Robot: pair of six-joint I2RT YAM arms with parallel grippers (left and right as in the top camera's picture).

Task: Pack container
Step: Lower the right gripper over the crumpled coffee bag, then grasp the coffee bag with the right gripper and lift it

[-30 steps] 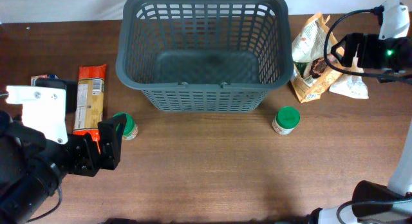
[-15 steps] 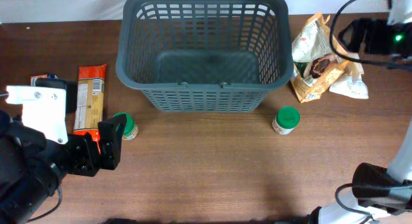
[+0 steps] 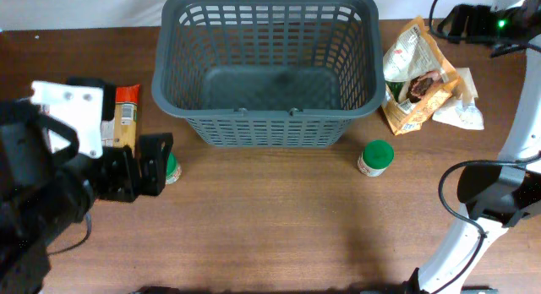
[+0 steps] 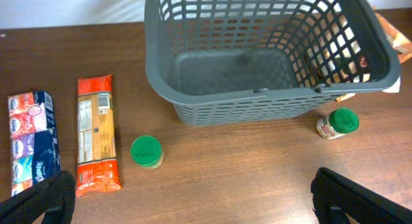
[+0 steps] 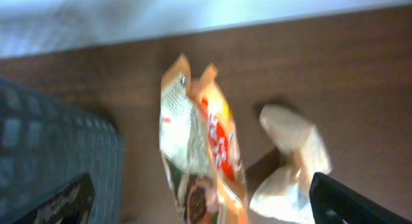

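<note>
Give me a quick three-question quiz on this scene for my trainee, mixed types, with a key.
1. True or false: the basket already holds a grocery item.
2. How many green-lidded jars stand on the table? A) one B) two C) three
3. On which of the robot's sides of the basket do the snack bags lie?
Key: 1 false; 2 B; 3 right.

left arm (image 3: 42,201): black, white plate | left tool (image 3: 156,165): black | right arm (image 3: 526,142): white, green light
</note>
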